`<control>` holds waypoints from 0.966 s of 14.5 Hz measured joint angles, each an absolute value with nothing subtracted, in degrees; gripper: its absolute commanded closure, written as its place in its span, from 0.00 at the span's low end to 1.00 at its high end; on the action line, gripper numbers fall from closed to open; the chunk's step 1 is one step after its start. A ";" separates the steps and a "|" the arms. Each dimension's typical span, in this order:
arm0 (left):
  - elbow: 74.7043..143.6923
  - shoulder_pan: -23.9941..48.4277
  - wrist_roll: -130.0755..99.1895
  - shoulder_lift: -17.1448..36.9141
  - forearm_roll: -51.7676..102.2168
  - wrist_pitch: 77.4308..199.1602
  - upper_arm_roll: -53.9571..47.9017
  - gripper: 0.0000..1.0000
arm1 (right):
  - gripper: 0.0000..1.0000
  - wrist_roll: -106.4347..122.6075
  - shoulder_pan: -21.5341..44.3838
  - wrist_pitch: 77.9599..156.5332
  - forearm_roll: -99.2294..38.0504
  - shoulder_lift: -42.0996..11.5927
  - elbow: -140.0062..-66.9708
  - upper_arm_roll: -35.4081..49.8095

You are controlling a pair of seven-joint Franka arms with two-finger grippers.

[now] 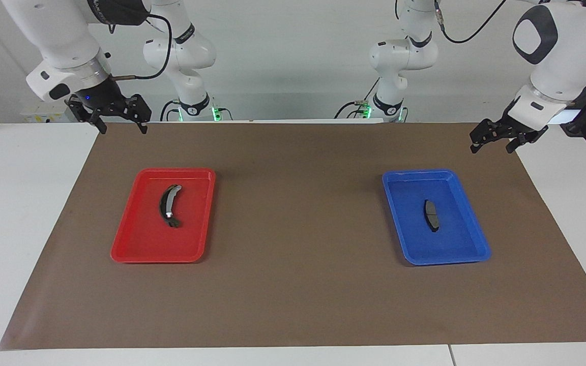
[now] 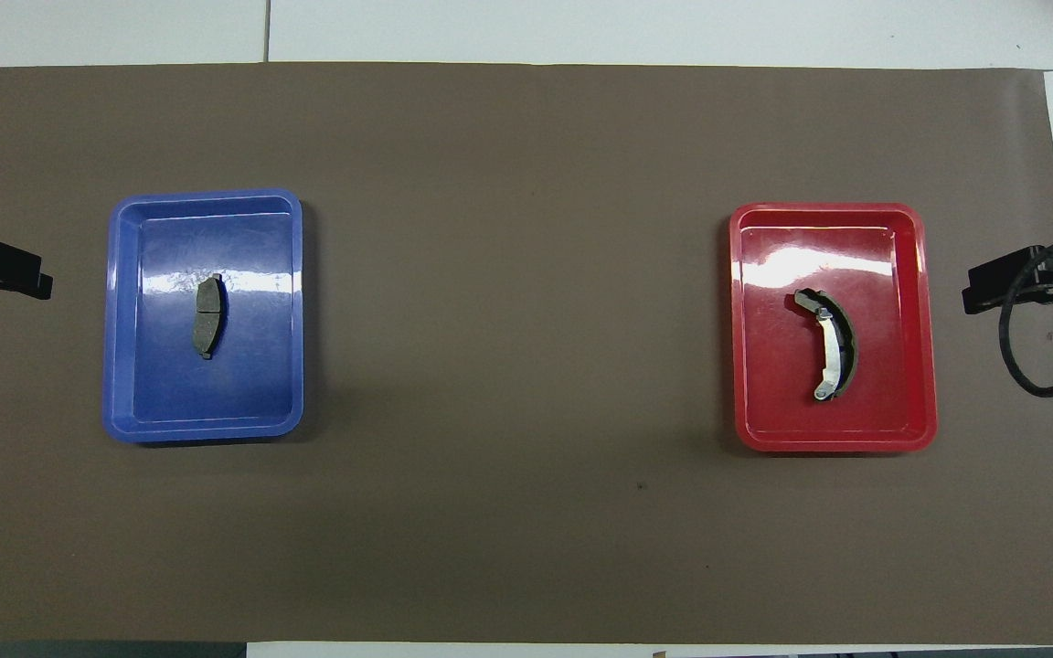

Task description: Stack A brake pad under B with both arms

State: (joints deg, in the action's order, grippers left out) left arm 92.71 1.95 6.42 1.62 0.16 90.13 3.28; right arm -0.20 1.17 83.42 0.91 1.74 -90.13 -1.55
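Observation:
The brake pad A (image 1: 431, 215), small, flat and dark grey, lies in the blue tray (image 1: 468, 254) toward the left arm's end of the table; it also shows in the overhead view (image 2: 208, 315). The brake shoe B (image 1: 169, 205), a black crescent with a silver strip, lies in the red tray (image 1: 135, 251) toward the right arm's end; it also shows in the overhead view (image 2: 833, 343). My left gripper (image 1: 491, 149) hangs open and empty in the air by the mat's edge, apart from the blue tray. My right gripper (image 1: 123, 129) hangs open and empty by the mat's other edge, apart from the red tray.
A brown mat (image 1: 298, 229) covers most of the white table (image 1: 18, 229). The blue tray (image 2: 205, 428) and red tray (image 2: 833, 440) stand far apart with bare mat between them. A black cable (image 2: 1029, 366) loops by the right gripper (image 2: 993, 292). The left gripper (image 2: 5, 274) shows at the mat's edge.

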 measured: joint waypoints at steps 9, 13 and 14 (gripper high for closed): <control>122.76 6.06 6.44 0.48 0.24 126.04 2.52 0.01 | 0.00 -0.20 1.17 83.42 0.91 1.74 -90.13 -1.55; 128.32 5.50 6.44 6.11 0.24 137.50 2.80 0.02 | 0.00 -0.20 1.16 83.42 0.91 1.74 -90.17 -1.55; 128.33 5.43 6.44 7.35 0.24 138.43 2.90 0.02 | 0.00 -0.20 1.16 83.42 0.91 1.74 -90.27 -1.55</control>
State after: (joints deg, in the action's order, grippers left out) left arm 128.33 5.43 6.44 7.35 0.24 138.43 2.90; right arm -0.20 1.16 83.42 0.91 1.74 -90.27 -1.55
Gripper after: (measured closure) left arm 0.009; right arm 0.000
